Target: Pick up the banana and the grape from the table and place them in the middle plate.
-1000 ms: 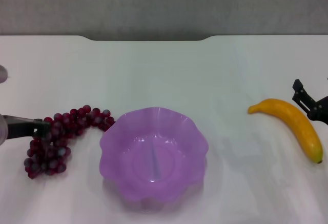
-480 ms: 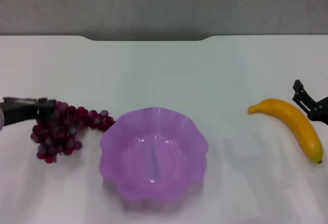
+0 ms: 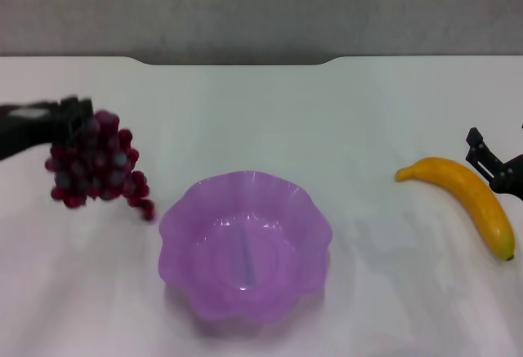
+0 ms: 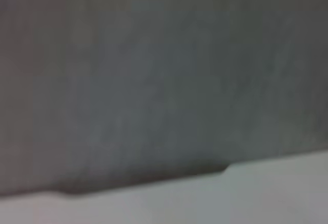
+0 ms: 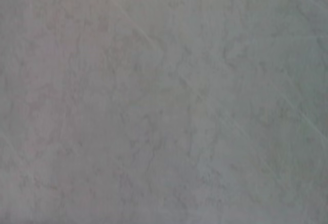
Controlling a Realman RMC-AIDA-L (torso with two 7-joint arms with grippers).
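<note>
Landmark: the middle plate (image 3: 245,247), standing on the table (image 3: 261,120); every place below is taken from it.

Left gripper (image 3: 72,122): up and to the left of the plate, clamped on the top of the grape (image 3: 96,167).

Grape: hanging clear of the table, left of the plate and above its rim level; the lowest berries trail close to the plate's left edge (contact not evident).

Grape, handling: judged light, limp and loose-jointed. It will swing and sag, and berries may shed if squeezed. The stem end, where it is held now, looks the sound place to grip.

Right gripper (image 3: 493,166): raised well over the table, higher than the banana (image 3: 467,200), well to the right of the plate. The jaws are spread wide.

Banana: lying flat on the table, right of the plate, not in any grasp.

Banana, handling: judged stiff, smooth, somewhat slippery. Best taken across the thick middle, jaws square to the curve.

Plate contents: nothing inside.
</note>
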